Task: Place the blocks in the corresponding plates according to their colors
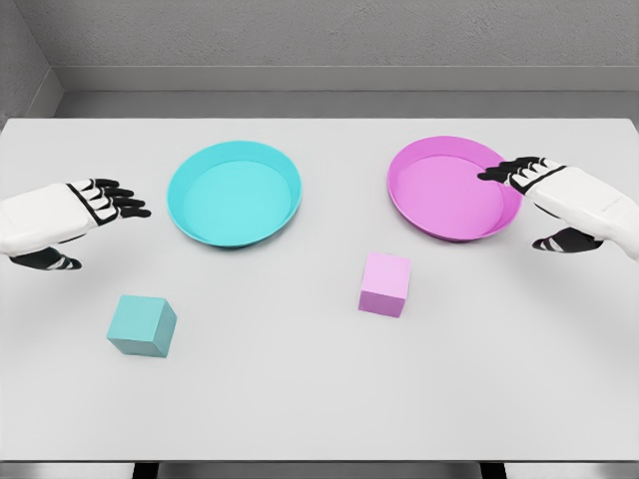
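On the white table (319, 399) there were two plates, two blocks and two hands. The cyan plate (235, 193) serves as the reference point.

The left hand (75, 215) hovered well to the left of the cyan plate, its fingers (120, 200) extended and loosely relaxed, pointing toward the plate. It held nothing and touched nothing.

The cyan block (142, 326) sat on the table in front of the cyan plate and somewhat to its left, apart from it and outside either plate.

The cyan plate itself held nothing.

The pink block (385, 284) sat on the table to the right of the cyan plate and nearer the front edge, clear of both plates.

The pink plate (449, 190) lay to the right of the cyan plate, level with it, holding nothing.

The right hand (564, 200) was farthest right of the cyan plate. Its fingers (509, 172) were outstretched and slack, their tips over the pink plate's right rim; contact could not be confirmed. It gripped nothing.
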`<state>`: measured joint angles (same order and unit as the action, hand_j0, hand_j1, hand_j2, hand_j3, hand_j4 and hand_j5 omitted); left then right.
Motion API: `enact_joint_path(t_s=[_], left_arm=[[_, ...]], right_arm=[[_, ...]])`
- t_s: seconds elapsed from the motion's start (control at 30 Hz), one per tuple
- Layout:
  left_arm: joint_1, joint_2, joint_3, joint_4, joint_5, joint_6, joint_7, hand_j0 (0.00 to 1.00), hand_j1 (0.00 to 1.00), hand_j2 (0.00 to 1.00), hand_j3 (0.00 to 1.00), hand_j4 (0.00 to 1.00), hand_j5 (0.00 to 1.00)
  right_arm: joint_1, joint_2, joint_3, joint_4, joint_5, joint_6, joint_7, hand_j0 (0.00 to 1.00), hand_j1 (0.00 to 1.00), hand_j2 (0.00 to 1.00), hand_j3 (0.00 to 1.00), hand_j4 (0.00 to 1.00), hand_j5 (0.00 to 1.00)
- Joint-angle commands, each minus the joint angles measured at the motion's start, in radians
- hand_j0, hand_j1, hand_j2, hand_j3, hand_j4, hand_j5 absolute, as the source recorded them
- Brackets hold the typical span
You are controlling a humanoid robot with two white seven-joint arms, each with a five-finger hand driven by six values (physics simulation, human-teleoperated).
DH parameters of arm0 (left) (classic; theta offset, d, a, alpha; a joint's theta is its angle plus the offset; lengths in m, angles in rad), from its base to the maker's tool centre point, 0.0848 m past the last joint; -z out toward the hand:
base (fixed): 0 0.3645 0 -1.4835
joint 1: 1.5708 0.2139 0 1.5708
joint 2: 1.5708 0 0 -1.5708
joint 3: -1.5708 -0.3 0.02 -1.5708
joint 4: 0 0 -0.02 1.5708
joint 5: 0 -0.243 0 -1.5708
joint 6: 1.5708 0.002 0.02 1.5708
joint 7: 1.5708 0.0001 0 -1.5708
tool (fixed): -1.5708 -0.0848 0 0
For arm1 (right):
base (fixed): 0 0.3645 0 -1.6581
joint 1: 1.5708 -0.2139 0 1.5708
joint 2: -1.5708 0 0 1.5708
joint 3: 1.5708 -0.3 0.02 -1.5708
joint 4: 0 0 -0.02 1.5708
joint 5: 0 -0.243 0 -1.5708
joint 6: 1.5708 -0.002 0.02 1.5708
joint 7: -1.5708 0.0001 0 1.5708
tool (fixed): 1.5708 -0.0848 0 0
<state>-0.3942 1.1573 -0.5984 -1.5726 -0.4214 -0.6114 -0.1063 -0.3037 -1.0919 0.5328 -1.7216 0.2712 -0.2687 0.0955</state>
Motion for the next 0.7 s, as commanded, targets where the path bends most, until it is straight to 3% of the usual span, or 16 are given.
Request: enact_joint_path(t_s=[0.0,0.13,0.23,0.33,0.5,0.67], left_arm=[[0.0,0.004,-0.001,-0.001,0.006,0.001,0.0,1.0,1.0,1.0,1.0,1.0,1.0],[0.005,0.009,-0.003,-0.012,-0.019,0.001,-0.001,1.0,1.0,1.0,1.0,1.0,1.0],[0.035,0.016,-0.009,-0.047,-0.043,0.001,-0.001,1.0,1.0,1.0,1.0,1.0,1.0],[0.046,0.016,-0.009,-0.079,-0.12,0.001,-0.001,1.0,1.0,1.0,1.0,1.0,1.0],[0.072,0.013,-0.009,-0.155,-0.237,0.001,-0.001,1.0,1.0,1.0,1.0,1.0,1.0],[0.077,0.015,-0.009,-0.172,-0.28,0.001,-0.001,1.0,1.0,1.0,1.0,1.0,1.0]], right_arm=[[0.0,-0.002,0.0,-0.001,-0.003,0.0,0.0,1.0,1.0,1.0,1.0,1.0,1.0],[0.0,0.003,0.001,-0.033,0.0,-0.009,0.013,1.0,1.0,1.0,1.0,1.0,1.0],[-0.063,0.029,0.015,-0.033,0.0,-0.014,0.171,1.0,1.0,1.0,1.0,1.0,1.0],[-0.123,0.056,0.047,-0.033,0.002,-0.017,0.242,1.0,1.0,1.0,1.0,1.0,1.0],[-0.314,0.112,0.266,-0.033,0.0,-0.053,0.248,1.0,1.0,1.0,1.0,1.0,1.0],[-0.364,0.139,0.309,-0.033,-0.001,-0.204,0.248,1.0,1.0,1.0,1.0,1.0,1.0]])
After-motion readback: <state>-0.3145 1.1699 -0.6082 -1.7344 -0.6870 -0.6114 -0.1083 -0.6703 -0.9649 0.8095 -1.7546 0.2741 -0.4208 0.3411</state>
